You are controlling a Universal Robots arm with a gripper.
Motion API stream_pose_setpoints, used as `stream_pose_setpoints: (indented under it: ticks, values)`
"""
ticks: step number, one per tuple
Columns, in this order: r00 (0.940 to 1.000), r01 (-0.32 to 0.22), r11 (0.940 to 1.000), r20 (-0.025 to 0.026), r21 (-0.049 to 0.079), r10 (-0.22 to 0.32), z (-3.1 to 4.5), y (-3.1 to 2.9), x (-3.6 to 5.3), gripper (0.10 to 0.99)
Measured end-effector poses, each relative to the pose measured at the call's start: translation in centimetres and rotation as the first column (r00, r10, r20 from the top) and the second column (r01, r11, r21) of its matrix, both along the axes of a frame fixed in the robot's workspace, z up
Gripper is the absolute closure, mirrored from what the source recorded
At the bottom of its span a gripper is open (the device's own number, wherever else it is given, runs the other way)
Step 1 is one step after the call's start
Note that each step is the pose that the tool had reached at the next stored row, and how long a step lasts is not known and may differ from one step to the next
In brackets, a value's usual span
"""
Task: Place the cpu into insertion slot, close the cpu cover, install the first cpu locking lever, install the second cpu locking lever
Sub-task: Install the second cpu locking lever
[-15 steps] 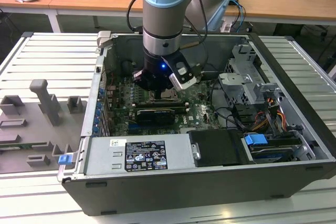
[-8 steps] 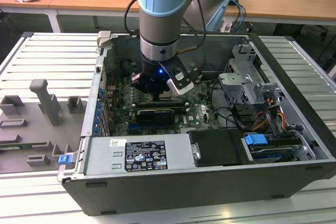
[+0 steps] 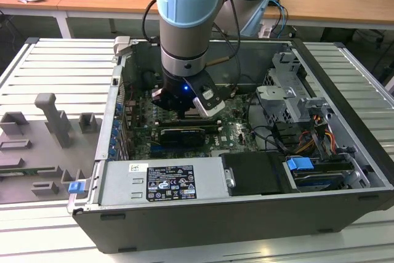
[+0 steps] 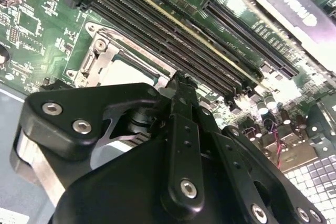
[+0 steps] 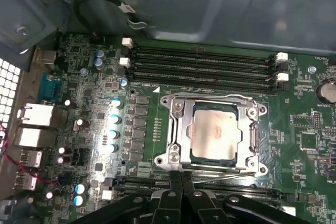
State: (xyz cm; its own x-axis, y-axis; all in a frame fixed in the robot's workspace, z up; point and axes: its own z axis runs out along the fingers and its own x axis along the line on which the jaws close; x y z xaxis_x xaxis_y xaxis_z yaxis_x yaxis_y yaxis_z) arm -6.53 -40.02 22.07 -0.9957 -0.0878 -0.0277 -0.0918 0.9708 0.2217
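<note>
In the first wrist view the cpu [image 5: 215, 132], a silver-beige square, lies flat in the insertion slot, which is hidden under it and the cover. The cpu cover [image 5: 177, 129], a silver frame, lies shut around the chip. A thin wire locking lever [image 5: 223, 170] runs along the socket's edge nearest the gripper. My gripper [image 5: 180, 178] is shut, its black fingertips together at that lever's end; whether they pinch it I cannot tell. In the second wrist view the gripper [image 4: 179, 80] points down beside the cover [image 4: 100, 51]. The exterior view shows the gripper [image 3: 184, 108] low over the motherboard inside the case.
Long black memory slots [image 5: 202, 69] lie just beyond the socket, and more run under the fingers. A black cable [image 5: 100, 3] loops by the case wall. Capacitors [image 5: 115, 119] and rear ports [image 5: 31, 124] flank the socket. A power supply [image 3: 163, 180] and drive cage [image 3: 289, 90] crowd the case.
</note>
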Motion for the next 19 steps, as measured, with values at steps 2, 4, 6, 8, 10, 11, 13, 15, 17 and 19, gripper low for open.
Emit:
stream_pose_setpoints:
  ticks: [2, 4, 6, 8, 10, 11, 13, 15, 17, 19]
  values:
    - [1.0, 0.0, 1.0, 0.0, 0.006, 0.0, 0.0, -0.19, -0.23, 0.98]
    - [1.0, 0.0, 1.0, 0.0001, 0.008, 0.0, -0.2, -0.19, -0.5, 0.98]
    - [1.0, 0.0, 1.0, 0.0001, 0.01, 0.0, -0.48, -0.19, -0.62, 0.98]
    - [1.0, 0.0, 0.9999, 0.0006, 0.011, 0.0, -0.74, -0.2, -0.92, 0.98]
    - [1.0, 0.0, 0.9999, 0.0006, 0.014, 0.0, -1.13, -0.2, -0.97, 0.98]
    - [1.0, 0.0, 0.9999, 0.0007, 0.014, 0.0, -1.26, -0.2, -0.98, 0.98]
    - [1.0, 0.0, 0.9998, 0.0008, 0.02, 0.0, -1.75, -0.2, -1.02, 0.98]
    - [1.0, 0.0, 0.9996, 0.0011, 0.027, 0.0, -1.92, -0.2, -1.12, 0.98]
    - [1.0, 0.0, 0.9992, 0.0013, 0.04, 0.0, -2.22, -0.2, -1.14, 0.98]
    - [1.0, -0.001, 0.9987, 0.0012, 0.051, 0.001, -2.42, -0.2, -1.19, 0.98]
